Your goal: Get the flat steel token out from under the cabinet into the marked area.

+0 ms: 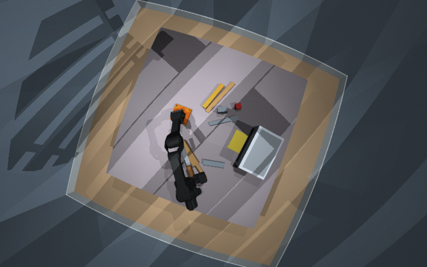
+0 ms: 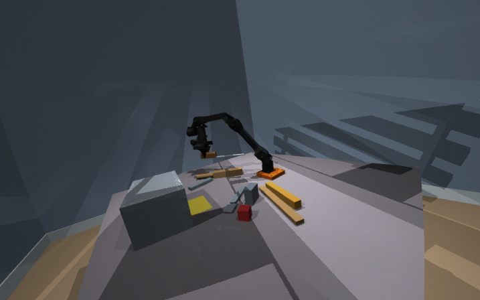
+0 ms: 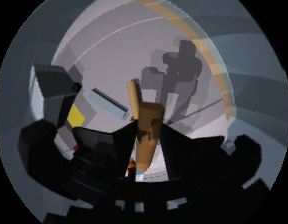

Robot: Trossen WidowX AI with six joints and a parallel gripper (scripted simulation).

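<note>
no writing is readable. the gripper [image 1: 190, 180] [image 2: 204, 153] [image 3: 148, 123], lower center of the top view, has its fingers clamped on a brown handle [image 1: 190, 171] [image 2: 209, 155] [image 3: 149, 131]; the cabinet [image 1: 260, 153] [image 2: 155, 210] [image 3: 51, 92] stands right of center there, contents not discernible.

Matt black plastic-looking hand [image 1: 193, 182] [image 2: 203, 153] [image 3: 148, 123] here, and between its fingers a brown, wood-like handle [image 1: 190, 171] [image 2: 209, 155] [image 3: 149, 132], smooth and dull; below the hand, a tan wooden-looking paddle [image 1: 190, 155] [image 2: 227, 173]; well apart from it, a pale cabinet [image 1: 258, 154] [image 2: 155, 210] [image 3: 50, 95] with a glassy, smooth top.
</note>
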